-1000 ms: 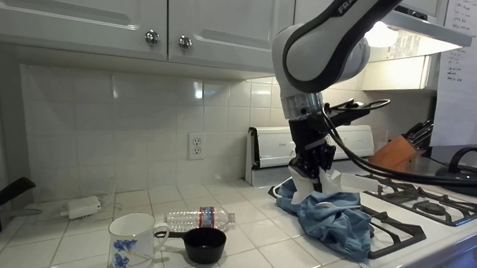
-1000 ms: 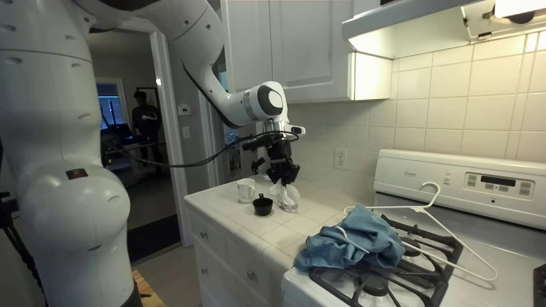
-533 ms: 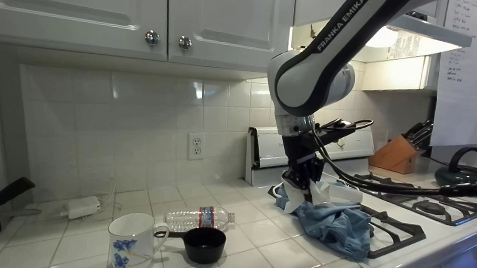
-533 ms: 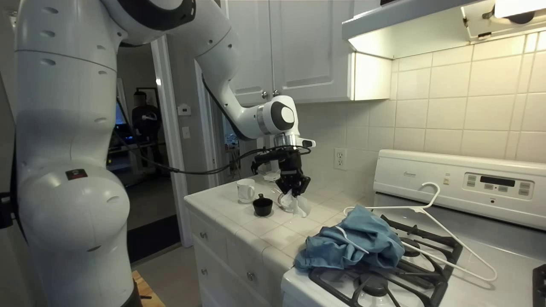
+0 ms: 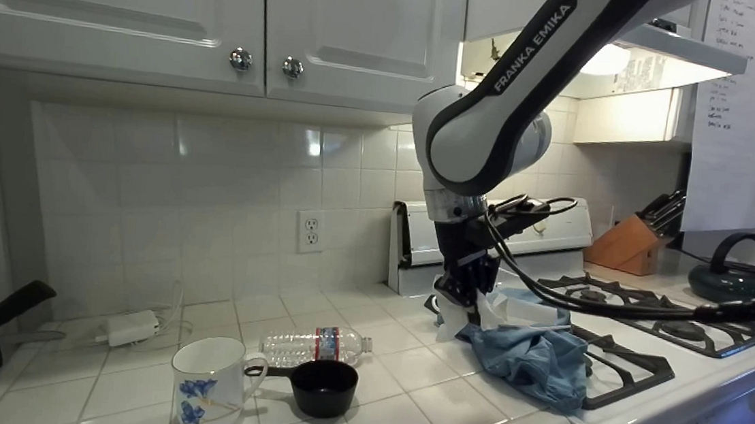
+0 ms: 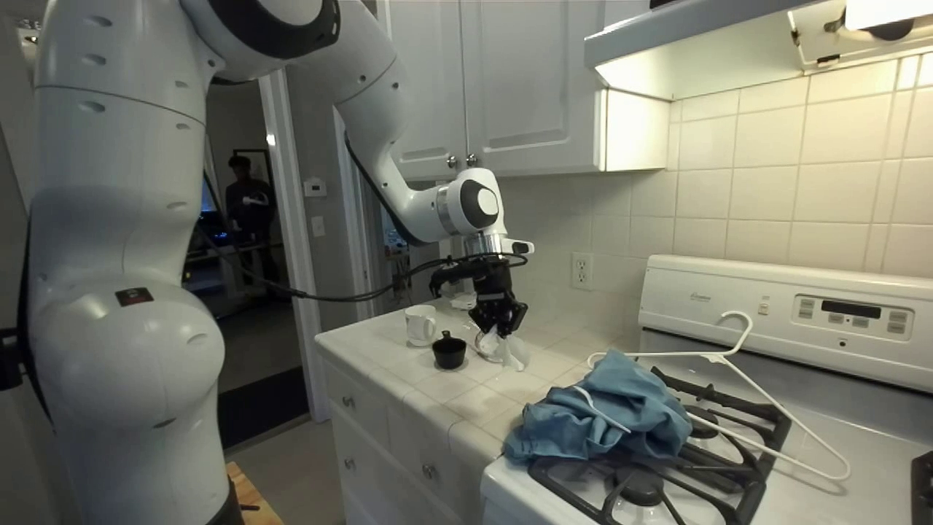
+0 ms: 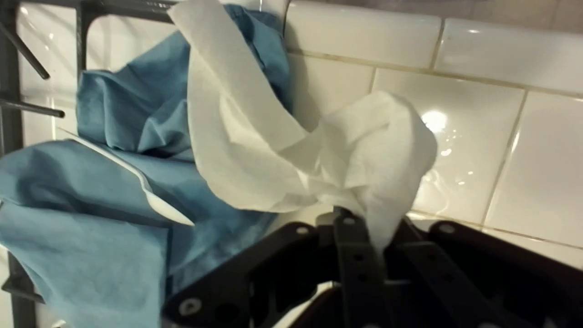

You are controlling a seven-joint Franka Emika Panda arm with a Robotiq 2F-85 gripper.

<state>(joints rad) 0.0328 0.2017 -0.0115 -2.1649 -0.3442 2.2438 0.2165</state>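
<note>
A kitchen: stove (image 6: pixel 867 394), kettle (image 5: pixel 730 281), knife block (image 5: pixel 627 247).

"FRANKA EMIKA" lettering (image 5: pixel 532 48) on arm (image 5: pixel 473 138)

The white-tiled bench (image 5: pixel 394 411) carries a black measuring cup (image 5: pixel 324 392). In an exterior view, a blue-flowered mug (image 5: pixel 207 386) stands left of this cup, a clear plastic bottle (image 5: pixel 311 345) lies just behind it, a white power adapter (image 5: pixel 131 328) sits farther back leftward, and crumpled blue cloth (image 5: pixel 532 362) overlaps the bench to its right.
</note>
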